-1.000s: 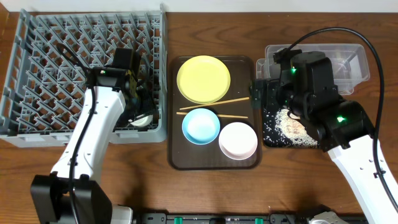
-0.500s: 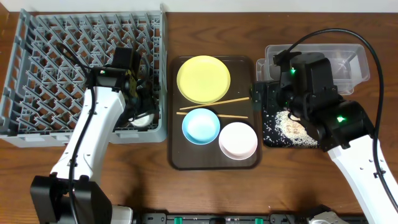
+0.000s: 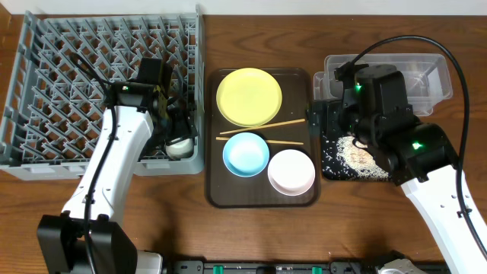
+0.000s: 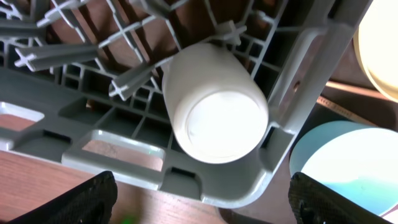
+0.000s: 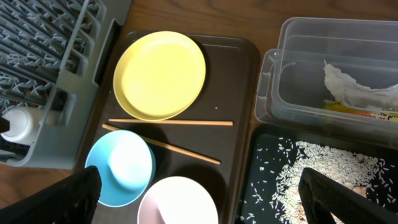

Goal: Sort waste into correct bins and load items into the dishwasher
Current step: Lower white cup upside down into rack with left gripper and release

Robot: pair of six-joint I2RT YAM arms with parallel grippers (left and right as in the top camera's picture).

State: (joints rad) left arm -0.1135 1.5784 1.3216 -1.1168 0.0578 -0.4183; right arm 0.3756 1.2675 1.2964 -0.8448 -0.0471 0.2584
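Note:
The small white cup (image 4: 214, 102) stands upside down in the front right corner of the grey dish rack (image 3: 46, 91); it also shows in the overhead view (image 3: 179, 146). My left gripper (image 4: 202, 205) is open and empty just above it. The yellow-green plate (image 3: 249, 96), light blue bowl (image 3: 246, 154) and white bowl (image 3: 291, 172) sit on the brown tray (image 3: 300, 199). My right gripper (image 5: 199, 199) is open and empty above the tray's right edge. Rice grains (image 5: 336, 168) lie in the black tray (image 5: 261, 186). The tissue (image 5: 354, 90) and wrapper (image 5: 364, 110) lie in the clear tub (image 5: 292, 37).
Two wooden chopsticks (image 3: 262, 128) lie across the brown tray between the plate and the bowls. The rack fills the left of the table. The tub and black tray stand at the right, partly under my right arm.
My left gripper has opened a little wider above the white cup, which now stands free in the rack corner. The right arm has barely moved.

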